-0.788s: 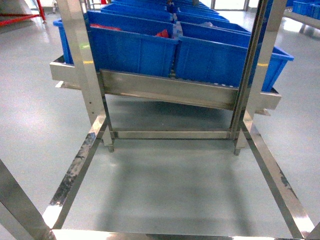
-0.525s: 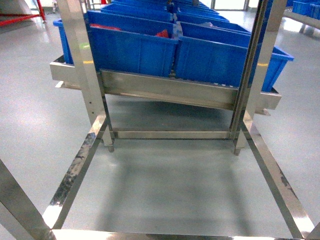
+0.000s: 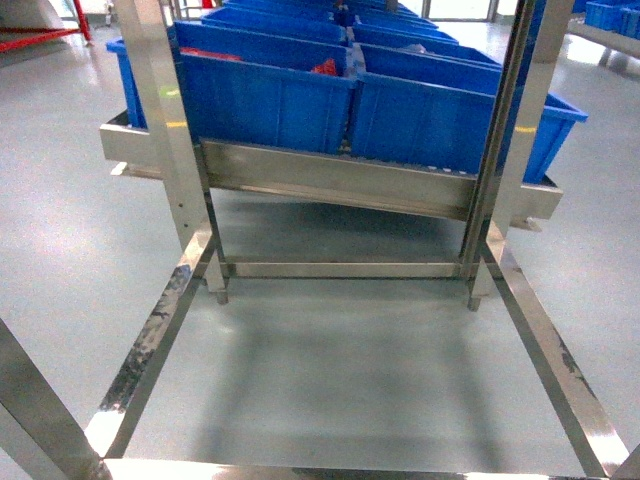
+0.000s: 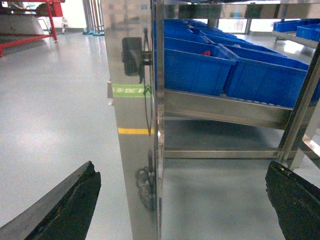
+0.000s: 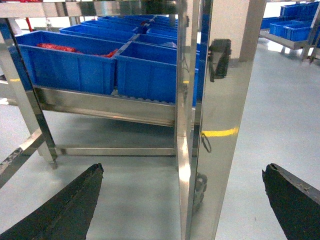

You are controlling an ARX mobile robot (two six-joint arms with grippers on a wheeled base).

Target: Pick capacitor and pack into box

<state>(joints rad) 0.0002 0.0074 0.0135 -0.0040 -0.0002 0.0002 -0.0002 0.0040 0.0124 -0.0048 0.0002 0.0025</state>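
My left gripper (image 4: 182, 210) stands wide open with nothing between its dark fingers (image 4: 65, 207), which fill the two lower corners of the left wrist view. Between them rises a polished steel upright (image 4: 135, 125) bearing a green label (image 4: 129, 90) and, below it, a yellow mark. My right gripper (image 5: 180, 210) is spread just as wide and holds nothing, its black fingers (image 5: 62, 210) framing another mirrored steel post (image 5: 220, 125) from the right wrist camera.

From my head camera, neither gripper shows. Nearest to me, the flat steel rails of a rack frame (image 3: 150, 340) run along the left and right edges of a bare patch of grey floor (image 3: 350, 370), joined by a low crossbar beyond it. Past that crossbar, a steel shelf (image 3: 330, 180) carries blue plastic bins (image 3: 265, 100) set side by side along its front edge, with further rows of blue bins behind them running to the back. Red items (image 3: 325, 68) lie in the nearer left bin, along its front rim, at the left and at the right end; I cannot tell what they are. Farther off, at the top left, a red frame (image 3: 40, 35) stands on the shiny floor.

The capacitor and the pale pink box appear in none of my three views, so I cannot tell where they are.
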